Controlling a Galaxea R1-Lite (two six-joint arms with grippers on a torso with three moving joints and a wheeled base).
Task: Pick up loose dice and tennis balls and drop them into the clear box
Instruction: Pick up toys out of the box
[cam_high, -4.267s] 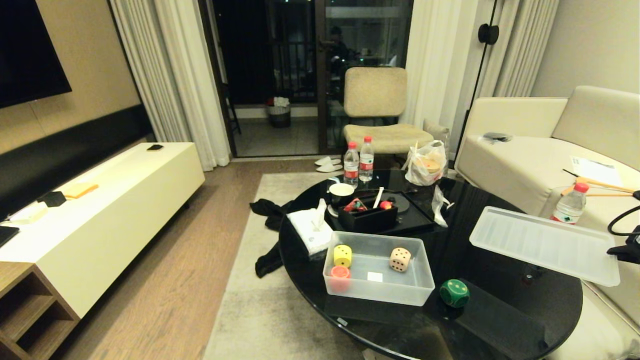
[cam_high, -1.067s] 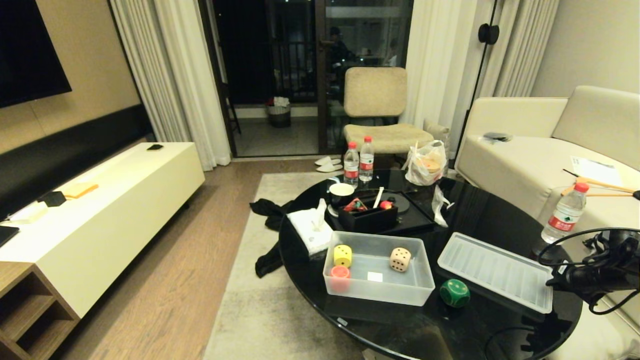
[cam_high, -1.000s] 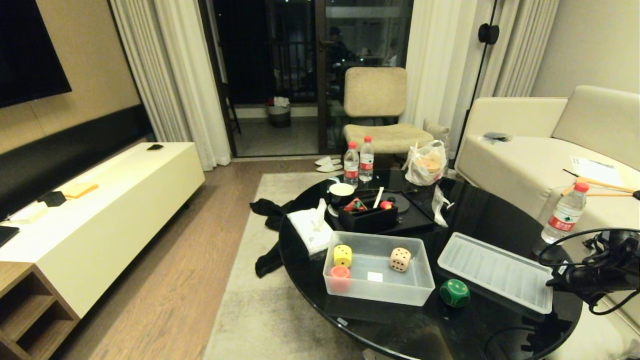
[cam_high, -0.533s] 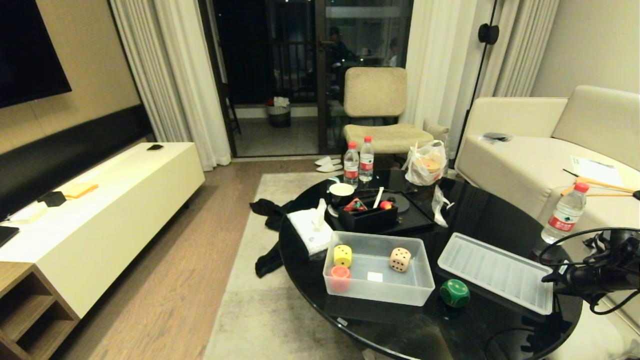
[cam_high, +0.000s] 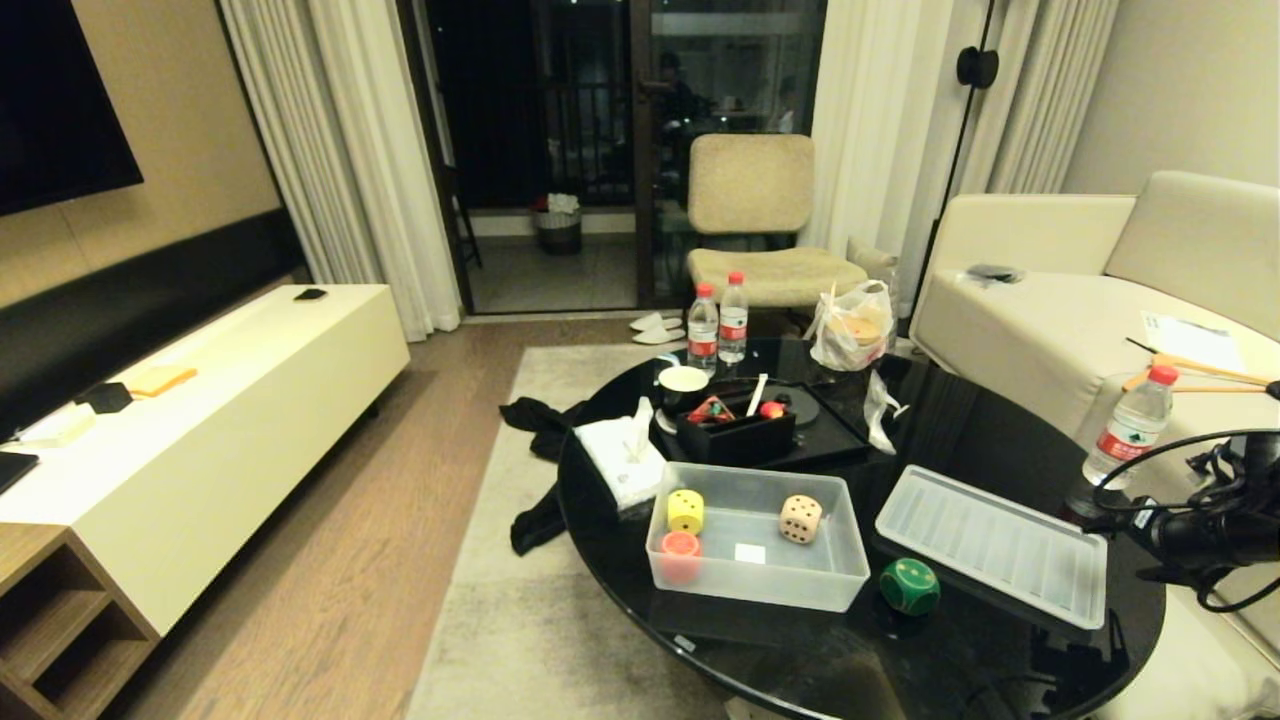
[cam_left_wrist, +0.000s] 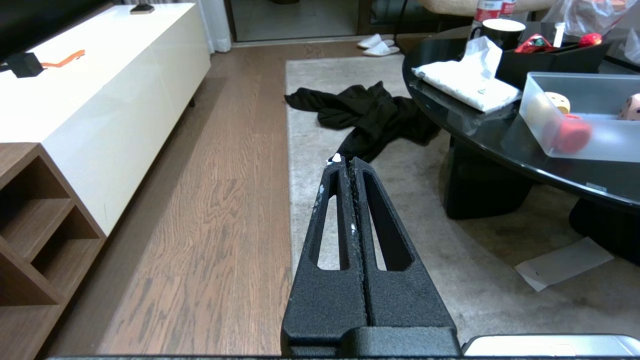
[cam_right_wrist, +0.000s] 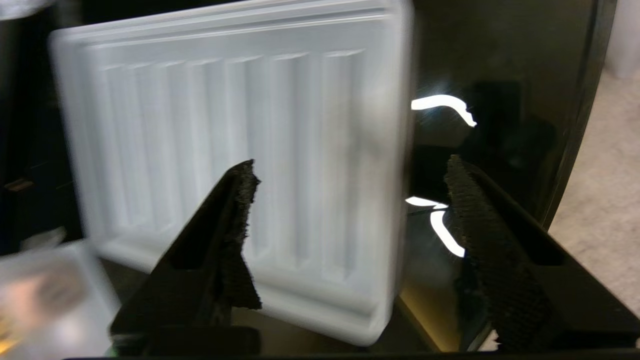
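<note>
On the black table (cam_high: 960, 440) the clear box (cam_high: 757, 585) held three dice, the green die (cam_high: 909, 585) loose beside it. Right gripper (cam_right_wrist: 350, 200) hovered over the lid (cam_high: 990, 543), jaws wide apart and empty; left gripper (cam_left_wrist: 348, 165) was closed, empty

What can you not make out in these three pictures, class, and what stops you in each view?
- Right claw, head view: its tips are lost against the dark table.
- Red-orange die, left wrist view: pips blurred by the clear box wall.
- Black tray, head view: contents too small to name.
- Tennis balls: none in any view.
</note>
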